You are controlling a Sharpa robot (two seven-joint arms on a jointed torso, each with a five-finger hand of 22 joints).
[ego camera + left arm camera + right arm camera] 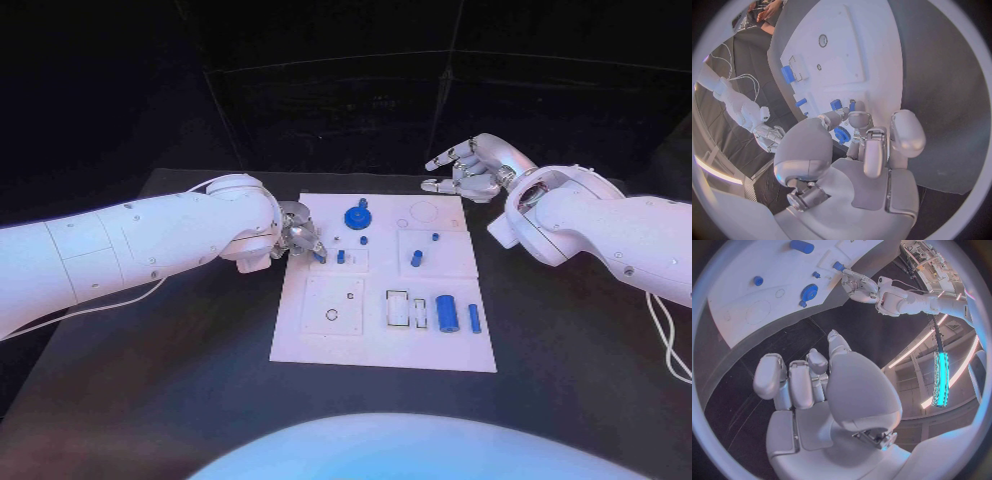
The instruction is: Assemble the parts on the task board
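The white task board (325, 345) lies mid-table. My left hand (299, 240) hovers at the board's left edge, and its thumb and a finger pinch a small blue part (841, 135), which is half hidden by them. A blue gear (358, 216) stands on the board's far side, with small blue pegs (417, 258) near the middle. A blue cylinder (447, 313) and a blue bar (475, 318) lie towards the near right. My right hand (469, 168) hangs over the table beyond the board's far right corner, fingers apart and holding nothing.
Black table (173, 400) surrounds the board on all sides. The board has empty recesses, among them a rectangular slot (397, 307) and a round hole (332, 315). A white cable (666, 340) trails from my right arm.
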